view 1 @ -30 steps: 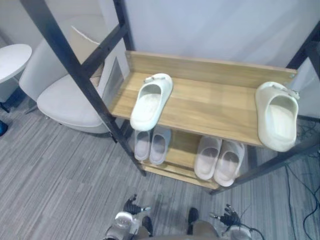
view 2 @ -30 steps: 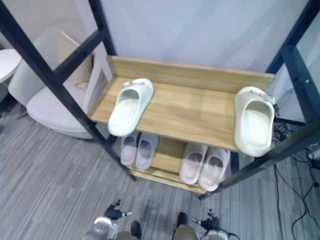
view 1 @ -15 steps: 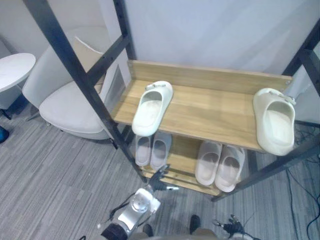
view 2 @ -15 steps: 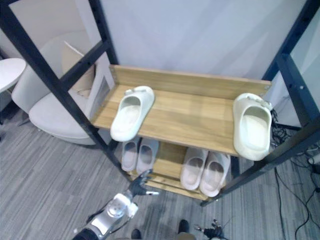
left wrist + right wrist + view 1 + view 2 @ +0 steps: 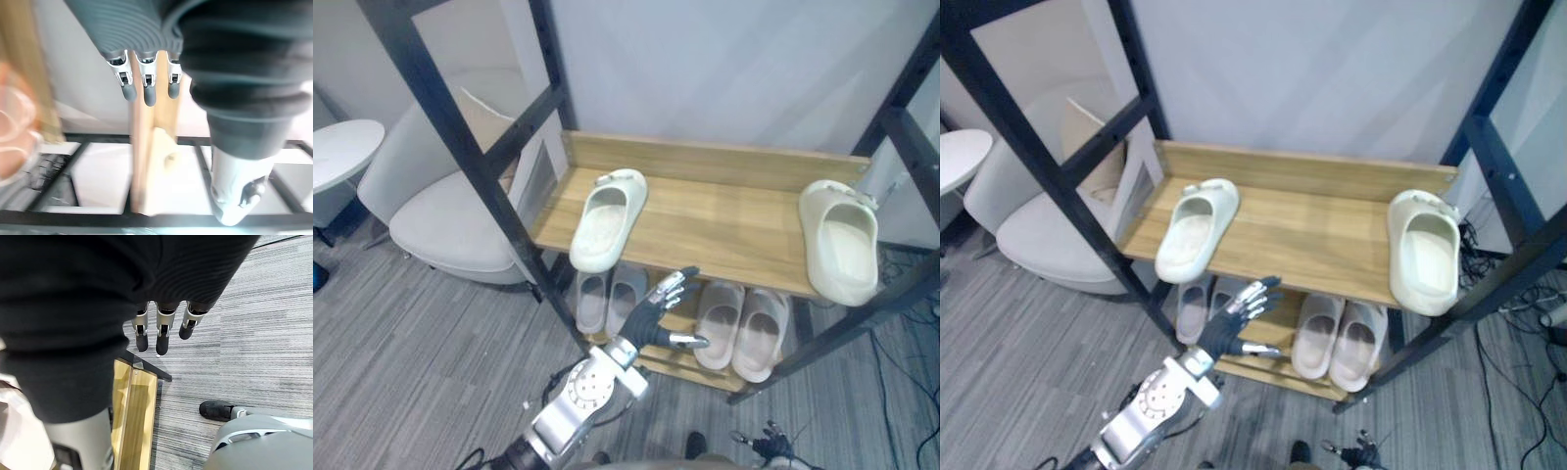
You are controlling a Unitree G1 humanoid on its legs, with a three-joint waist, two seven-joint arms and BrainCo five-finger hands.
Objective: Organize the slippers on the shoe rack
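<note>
Here, the gap is the story. One cream moulded slipper point(image 5: 607, 217) lies at the 9 o'clock end of the top board of the black-framed wooden shoe rack point(image 5: 724, 211), its heel overhanging the front edge. The matching cream slipper point(image 5: 840, 241) sits well apart at the 3 o'clock end, its heel also past the edge. On the lower board a pale pair of slippers point(image 5: 610, 299) stands at 7 o'clock and a second pale pair point(image 5: 744, 326) at 5 o'clock.

The robot's left hand point(image 5: 656, 311) is at 6 o'clock of the first slipper, in front of the lower board, with its fingers straight, spread and empty. The right hand point(image 5: 162, 338) hangs low over the grey striped carpet point(image 5: 401, 352), fingers relaxed and holding nothing. A pale upholstered armchair point(image 5: 450, 211) stands at 9 o'clock of the rack.

The step looks like a reach for the 9 o'clock slipper. To do it well, the hand should clear the shelf's front edge and close on the overhanging heel without nudging it off. It should then bring the slipper across toward its mate.

Half a second earlier the left hand was lower; a second earlier both hands hung at 6 o'clock. Both top slippers lie as before.
</note>
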